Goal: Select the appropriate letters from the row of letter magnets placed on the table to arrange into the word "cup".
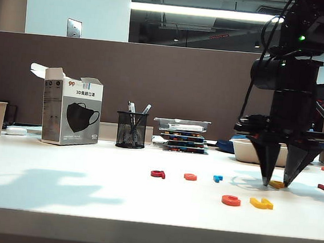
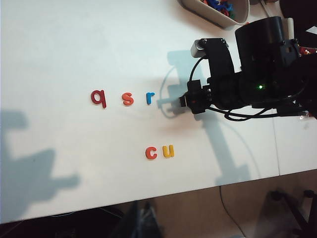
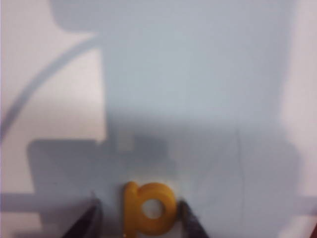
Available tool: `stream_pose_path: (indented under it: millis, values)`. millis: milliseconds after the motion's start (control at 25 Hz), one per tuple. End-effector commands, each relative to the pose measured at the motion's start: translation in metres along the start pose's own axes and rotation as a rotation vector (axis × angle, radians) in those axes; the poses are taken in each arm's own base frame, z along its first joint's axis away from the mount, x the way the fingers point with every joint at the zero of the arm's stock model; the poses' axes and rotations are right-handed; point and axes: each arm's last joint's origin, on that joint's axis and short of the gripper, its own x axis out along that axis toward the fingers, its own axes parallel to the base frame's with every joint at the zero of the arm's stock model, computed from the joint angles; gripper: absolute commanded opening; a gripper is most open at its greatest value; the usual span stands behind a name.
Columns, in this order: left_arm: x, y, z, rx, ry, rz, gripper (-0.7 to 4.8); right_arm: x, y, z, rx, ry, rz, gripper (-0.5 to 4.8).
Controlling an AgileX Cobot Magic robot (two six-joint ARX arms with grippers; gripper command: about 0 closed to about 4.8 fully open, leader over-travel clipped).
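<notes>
Right gripper (image 1: 276,183) down on the smooth white table (image 1: 85,200), pointed black tips partly open either side of flat yellow plastic "p" (image 3: 148,209). Orange-red "c" (image 1: 231,200) and yellow "u" (image 1: 261,203) nearer. Left gripper unseen. Brown wall behind.

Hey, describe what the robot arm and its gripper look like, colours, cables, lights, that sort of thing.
The right arm is black and blocky, with a fat round joint, a small green light and black cables looping along it. The right gripper has two dark fingers tapering to points. The left gripper is not in view.
</notes>
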Motion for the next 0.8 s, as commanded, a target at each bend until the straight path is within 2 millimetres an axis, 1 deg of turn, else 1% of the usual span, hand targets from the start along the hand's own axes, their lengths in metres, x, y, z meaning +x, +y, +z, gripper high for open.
stream_pose_path:
  millis: [40,160,240,280,520,640,801]
  values:
    - [-0.0021,-0.0007,0.001,0.003,-0.013,-0.009,-0.05,0.0052,0.0001,-0.0022,-0.002,0.03,0.005,2.06]
    - [-0.0021,-0.0007,0.001,0.003,-0.013,-0.009,-0.05,0.0053,0.0001,-0.0022,-0.002,0.03,0.004,2.04]
    - [-0.0021,-0.0006,0.001,0.003,-0.013,-0.009,-0.05,0.0053,0.0001,-0.0021,-0.002,0.029,0.002,1.94]
    - [-0.0021,-0.0006,0.001,0.003,-0.013,-0.009,-0.05,0.0053,0.0001,-0.0018,-0.002,0.026,0.003,1.77]
    - [-0.0021,-0.0006,0.001,0.003,-0.013,-0.009,-0.05,0.0054,0.0001,-0.0014,-0.002,0.022,0.003,1.74]
    - [-0.0021,-0.0006,0.001,0.003,-0.013,-0.009,-0.05,0.0054,0.0001,-0.0015,-0.002,0.022,0.003,1.5]
    - [-0.0021,-0.0007,0.001,0.003,-0.013,-0.009,-0.05,0.0054,0.0001,-0.0015,-0.002,0.022,0.003,1.47]
